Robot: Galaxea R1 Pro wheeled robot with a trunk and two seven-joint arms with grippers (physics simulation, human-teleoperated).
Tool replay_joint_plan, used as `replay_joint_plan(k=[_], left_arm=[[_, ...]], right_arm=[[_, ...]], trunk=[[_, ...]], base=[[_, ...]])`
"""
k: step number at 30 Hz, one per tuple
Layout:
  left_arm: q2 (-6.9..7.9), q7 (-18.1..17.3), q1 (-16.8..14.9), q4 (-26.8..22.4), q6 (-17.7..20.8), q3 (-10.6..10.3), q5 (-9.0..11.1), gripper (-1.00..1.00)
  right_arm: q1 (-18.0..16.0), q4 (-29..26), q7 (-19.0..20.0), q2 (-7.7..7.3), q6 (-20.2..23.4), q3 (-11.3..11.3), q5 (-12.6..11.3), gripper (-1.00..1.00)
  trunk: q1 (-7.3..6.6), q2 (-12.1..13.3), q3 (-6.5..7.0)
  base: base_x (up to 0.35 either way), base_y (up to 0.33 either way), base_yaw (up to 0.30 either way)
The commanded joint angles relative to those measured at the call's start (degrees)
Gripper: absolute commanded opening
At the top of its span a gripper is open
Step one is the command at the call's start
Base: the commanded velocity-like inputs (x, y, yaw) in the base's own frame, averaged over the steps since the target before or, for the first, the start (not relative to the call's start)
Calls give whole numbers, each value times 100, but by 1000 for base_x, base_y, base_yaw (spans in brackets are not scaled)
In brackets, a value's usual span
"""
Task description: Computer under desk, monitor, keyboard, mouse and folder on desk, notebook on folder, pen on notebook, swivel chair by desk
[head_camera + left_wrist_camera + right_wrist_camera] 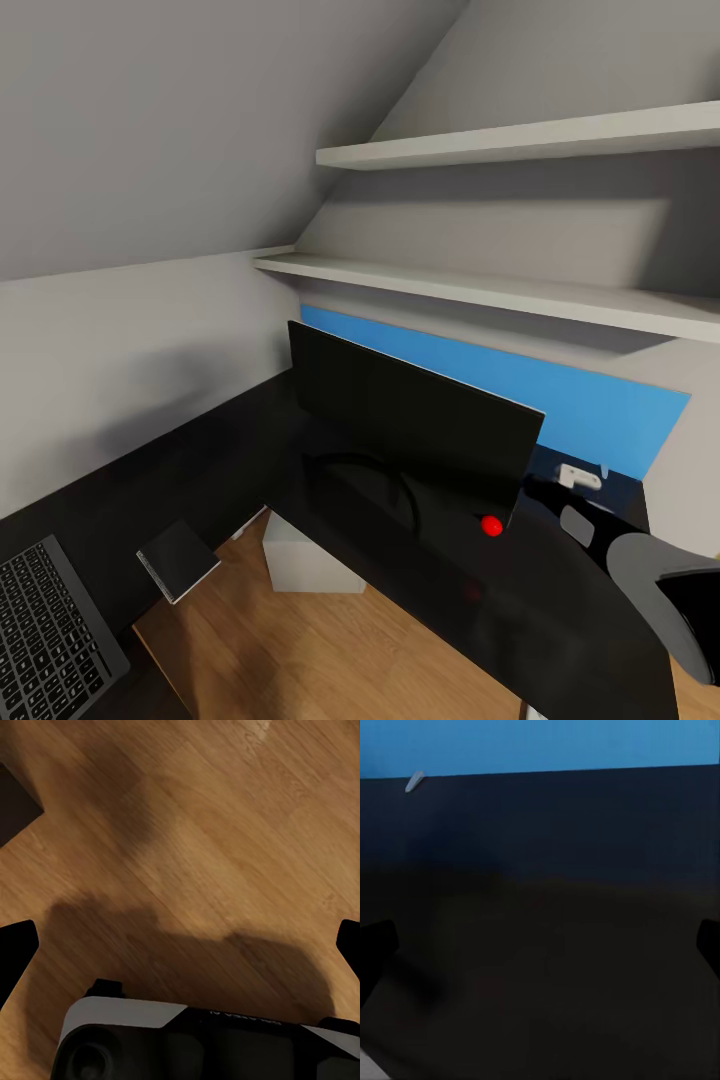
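No legible writing or brand on anything; faint marks on the left gripper's housing in the left wrist view are too blurred to read.

Monitor (410,420): wide black flat screen, upright on the black desk (560,610) in the corner under the sloped grey ceiling, a red dot at its lower right corner. Its round base shows dimly on the desktop below it.

Keyboard (45,630): black keys in a grey frame, lying on the desk's left wing. A thin black notebook (178,560) sits just beside it at the desk edge, partly overhanging the wood floor (330,650).

Blue wall panel (560,390) behind the monitor; two white shelves (520,290) above.

Left gripper (180,945): fingers spread wide, nothing between them, over wood floor.

Right gripper (540,952): fingers spread wide, nothing held, facing the dark desktop.
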Motion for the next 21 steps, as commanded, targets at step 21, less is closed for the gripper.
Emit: replay_joint_plan(k=[21], left_arm=[[-3,38,-6,4,-23,-61,38,100]], right_arm=[[461,32,1799,20,-905,66,1748,100]], trunk=[[3,-12,-12]], base=[[0,0,0]])
